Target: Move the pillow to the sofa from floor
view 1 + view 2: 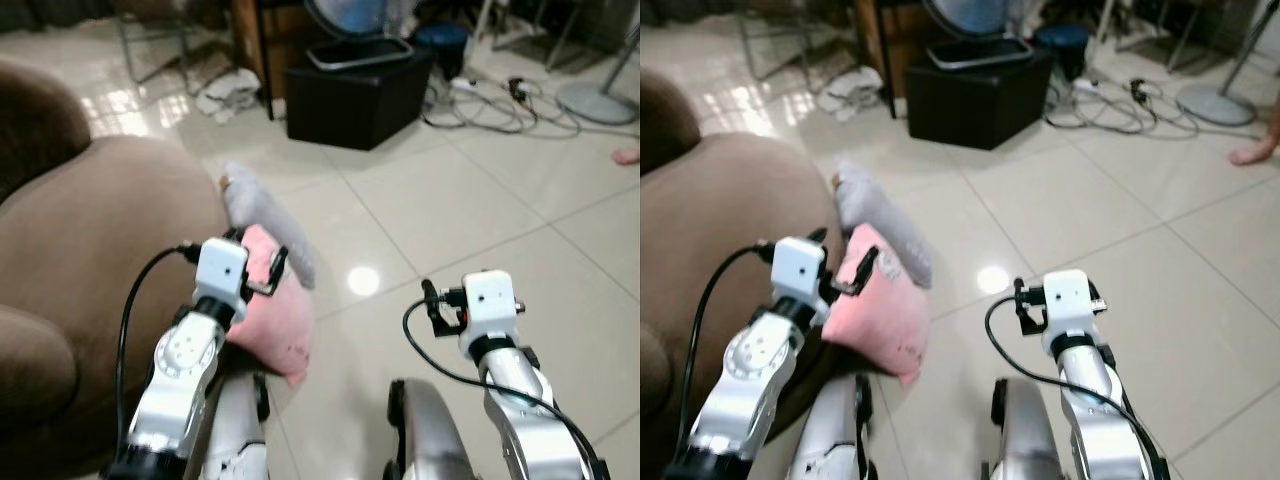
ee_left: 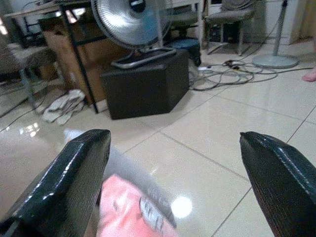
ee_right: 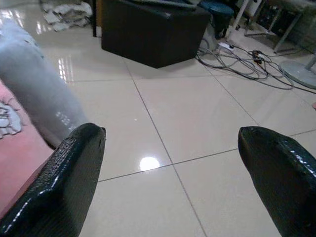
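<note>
Pillow: pink pillow (image 1: 275,320) with a separate grey pillow behind it — it leans against the front edge of the brown sofa (image 1: 90,260), lower corner down toward the tiled floor (image 1: 480,210).
Left tool: left tool (image 1: 262,268) hovers just above the pillow's top edge; in the left wrist view its fingers (image 2: 74,177) stand wide apart, the pink pillow in view between them.
Right tool: right tool (image 1: 432,300) is held over bare tiles, well apart from the pillow; fingers (image 3: 64,182) spread apart, gripping nothing.
Background: a black box (image 1: 355,95) with a fan (image 2: 129,19) on it — loose cables (image 1: 490,105) lie beside it on the floor.
</note>
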### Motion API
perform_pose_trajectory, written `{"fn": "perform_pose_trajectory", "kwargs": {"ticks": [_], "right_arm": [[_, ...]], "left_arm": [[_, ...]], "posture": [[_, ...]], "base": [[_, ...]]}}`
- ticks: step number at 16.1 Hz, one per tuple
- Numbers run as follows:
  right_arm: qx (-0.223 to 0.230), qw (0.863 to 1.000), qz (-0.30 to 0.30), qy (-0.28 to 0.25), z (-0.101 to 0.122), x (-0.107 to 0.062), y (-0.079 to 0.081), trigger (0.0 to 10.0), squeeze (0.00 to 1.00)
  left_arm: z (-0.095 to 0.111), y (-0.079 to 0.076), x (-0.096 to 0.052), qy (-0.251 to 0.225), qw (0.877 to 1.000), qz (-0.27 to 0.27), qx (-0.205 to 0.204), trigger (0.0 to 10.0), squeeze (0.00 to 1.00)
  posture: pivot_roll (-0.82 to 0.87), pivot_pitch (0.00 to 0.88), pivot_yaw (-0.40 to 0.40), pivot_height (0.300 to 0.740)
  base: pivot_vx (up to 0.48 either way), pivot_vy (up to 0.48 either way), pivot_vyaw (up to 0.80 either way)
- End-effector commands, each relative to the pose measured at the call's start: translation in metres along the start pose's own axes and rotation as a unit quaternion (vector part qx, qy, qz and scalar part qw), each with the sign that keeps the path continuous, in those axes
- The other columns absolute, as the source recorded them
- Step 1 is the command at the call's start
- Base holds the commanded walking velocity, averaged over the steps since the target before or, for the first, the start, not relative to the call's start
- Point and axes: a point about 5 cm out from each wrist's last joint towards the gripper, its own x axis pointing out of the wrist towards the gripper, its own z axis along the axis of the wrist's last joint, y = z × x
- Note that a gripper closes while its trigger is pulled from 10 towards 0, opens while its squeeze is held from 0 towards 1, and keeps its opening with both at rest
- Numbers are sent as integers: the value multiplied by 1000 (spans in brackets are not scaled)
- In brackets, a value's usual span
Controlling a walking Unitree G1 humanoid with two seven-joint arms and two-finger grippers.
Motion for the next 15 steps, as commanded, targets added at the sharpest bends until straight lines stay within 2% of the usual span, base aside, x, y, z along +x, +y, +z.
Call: {"fn": "perform_pose_trajectory", "kwargs": {"ticks": [1,7,10,14,15], "right_arm": [[-1,1000,-2,4,-1,1,1,10000,0],[-9,1000,0,1,-1,-1,-2,10000,0],[-12,1000,4,2,-2,0,0,10000,0],[-2,1000,13,6,-3,1,1,10000,0],[10,1000,21,12,-4,1,3,10000,0]], "left_arm": [[-4,1,-1,12,1000,-1,2,10000,0],[-2,1,0,9,1000,-1,2,10000,0],[-6,2,-1,23,1000,-3,11,10000,0],[-8,3,1,42,999,3,2,10000,0],[-11,3,1,53,999,3,-12,10000,0]], "posture": [[-4,85,16,569],[-4,87,23,569],[-7,88,27,569],[-10,76,33,569],[-13,72,33,560]], "base": [[330,0,0],[337,0,0],[316,0,0],[0,0,0],[0,0,0]]}}
